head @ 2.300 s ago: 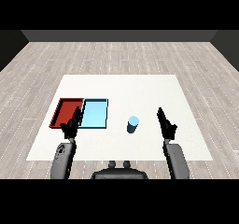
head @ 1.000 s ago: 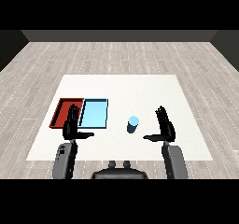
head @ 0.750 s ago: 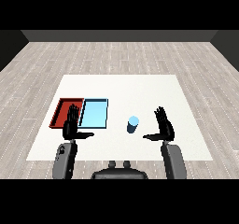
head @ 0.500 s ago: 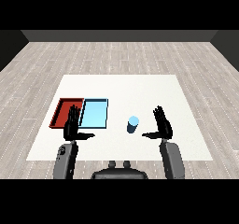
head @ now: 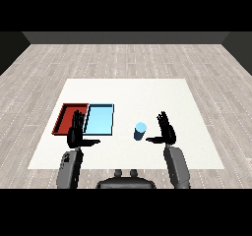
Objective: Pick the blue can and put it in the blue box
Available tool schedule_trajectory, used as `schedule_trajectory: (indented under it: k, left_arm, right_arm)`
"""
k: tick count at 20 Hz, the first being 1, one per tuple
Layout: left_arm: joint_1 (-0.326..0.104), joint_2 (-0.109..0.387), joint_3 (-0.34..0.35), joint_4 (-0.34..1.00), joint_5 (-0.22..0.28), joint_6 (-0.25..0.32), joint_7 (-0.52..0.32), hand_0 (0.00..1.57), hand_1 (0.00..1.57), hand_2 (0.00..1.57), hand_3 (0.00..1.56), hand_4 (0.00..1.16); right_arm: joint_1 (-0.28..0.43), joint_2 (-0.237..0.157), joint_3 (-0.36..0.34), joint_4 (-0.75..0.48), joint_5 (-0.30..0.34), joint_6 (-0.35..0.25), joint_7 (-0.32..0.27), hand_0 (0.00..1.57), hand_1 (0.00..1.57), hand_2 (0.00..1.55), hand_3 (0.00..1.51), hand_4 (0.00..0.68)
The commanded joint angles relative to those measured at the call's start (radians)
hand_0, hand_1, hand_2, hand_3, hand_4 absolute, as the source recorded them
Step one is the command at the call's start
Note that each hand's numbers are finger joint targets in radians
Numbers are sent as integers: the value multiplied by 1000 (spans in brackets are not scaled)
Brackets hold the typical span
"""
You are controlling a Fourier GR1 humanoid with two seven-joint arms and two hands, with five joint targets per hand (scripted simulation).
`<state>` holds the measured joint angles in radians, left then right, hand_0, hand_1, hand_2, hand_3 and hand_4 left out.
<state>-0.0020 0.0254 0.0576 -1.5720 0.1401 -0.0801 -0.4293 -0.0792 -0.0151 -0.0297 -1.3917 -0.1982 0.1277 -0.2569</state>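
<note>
A blue can [head: 140, 131] stands upright on the white table [head: 147, 95], right of the light blue tray [head: 100, 119]. My right hand [head: 166, 131] is open just to the can's right, palm facing it, thumb pointing toward the can with a small gap left. My left hand [head: 77, 133] is open too, fingers straight up, at the near edges of the red tray [head: 67, 117] and the light blue tray. Both trays look empty.
The two trays lie side by side at the table's left. Wooden floor surrounds the table on all sides.
My right hand has slid left toward the can. Both hands turned from edge-on to open palms earlier; the left hand has barely moved since.
</note>
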Motion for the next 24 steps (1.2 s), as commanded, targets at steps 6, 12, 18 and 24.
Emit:
schedule_trajectory:
  k: [6,12,18,24]
  left_arm:
    - [10,29,34,-31,39,-18,17,0,0,0,0,0]
    - [20,11,25,31,27,-24,-43,0,0,0,0,0]
    - [29,14,7,-73,31,-9,36,0,0,0,0,0]
    - [-39,82,83,5,94,-64,39,0,0,0,0,0]
  right_arm:
    - [-26,15,22,112,-11,-20,-37,0,0,0,0,0]
    - [-56,15,37,156,-20,-35,-28,0,0,0,0,0]
    - [-96,15,121,242,-53,-94,-75,0,0,0,0,0]
    - [-97,15,178,293,-96,-120,-130,0,0,0,0,0]
